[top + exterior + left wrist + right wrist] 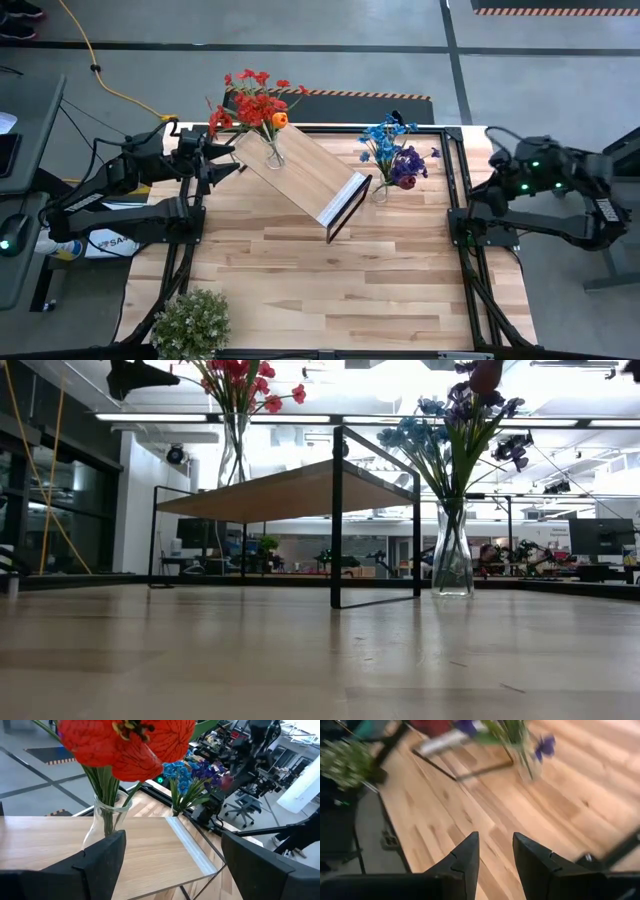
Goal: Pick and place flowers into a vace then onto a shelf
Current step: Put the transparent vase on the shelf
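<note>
- We see the shelf [305,180] lying askew near the worktop's [330,290] far edge, a clear vase [273,153] of red and orange flowers [255,103] standing at the shelf's far-left end.
- Our left end effector [228,160] hovers just beside that end of the shelf, fingers [95,865] spread wide, holding nothing.
- A second vase [380,191] with blue and purple flowers [395,152] stands on the worktop just beside the shelf's right end.
- Our right end effector [495,851] is in motion off the worktop's right edge, fingers partly apart and empty.
- A pale bushy plant [190,322] sits at the near-left corner.
</note>
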Available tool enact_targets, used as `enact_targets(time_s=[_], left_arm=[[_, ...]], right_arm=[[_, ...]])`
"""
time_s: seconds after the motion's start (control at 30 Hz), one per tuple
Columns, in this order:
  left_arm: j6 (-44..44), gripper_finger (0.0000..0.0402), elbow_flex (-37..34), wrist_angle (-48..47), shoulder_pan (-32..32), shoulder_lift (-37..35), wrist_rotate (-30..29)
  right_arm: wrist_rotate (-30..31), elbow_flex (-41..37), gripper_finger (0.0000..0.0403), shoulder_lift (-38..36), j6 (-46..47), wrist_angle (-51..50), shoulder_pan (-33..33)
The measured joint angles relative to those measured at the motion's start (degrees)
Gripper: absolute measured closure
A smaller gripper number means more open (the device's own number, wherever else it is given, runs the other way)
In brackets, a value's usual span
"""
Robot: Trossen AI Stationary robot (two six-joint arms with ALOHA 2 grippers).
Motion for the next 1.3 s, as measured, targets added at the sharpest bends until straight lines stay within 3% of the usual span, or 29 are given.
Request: enact_targets(time_s=[0.4, 0.73, 0.87, 1.03, 1.17, 1.3], left_arm=[[-0.01, 0.0043, 0.00, -0.07, 0.00, 0.00, -0.04], [-0.65, 0.0044, 0.00, -0.09, 0.02, 0.00, -0.07], [-0.65, 0.0044, 0.00, -0.07, 0.02, 0.01, -0.07], [-0.62, 0.0043, 0.00, -0.04, 0.02, 0.02, -0.39], [-0.65, 0.0043, 0.00, 0.00, 0.01, 0.00, -0.42], [-0.93, 0.0044, 0.00, 0.02, 0.02, 0.00, -0.42]], right_arm=[[-0.40, -17.03, 0.0292, -13.75, 4.28, -1.45, 0.02], [6.29, -20.89, 0.0292, -30.20, 6.00, 7.57, -0.02], [9.33, -20.13, 0.0292, -30.49, 4.87, 8.98, -0.44], [8.78, -24.20, 0.0292, -30.75, -0.33, 16.64, -2.12], [6.36, -29.70, 0.0292, -30.81, -0.86, 19.30, -3.13], [1.71, -36.55, 0.0292, -30.88, -0.32, 28.56, -3.43]])
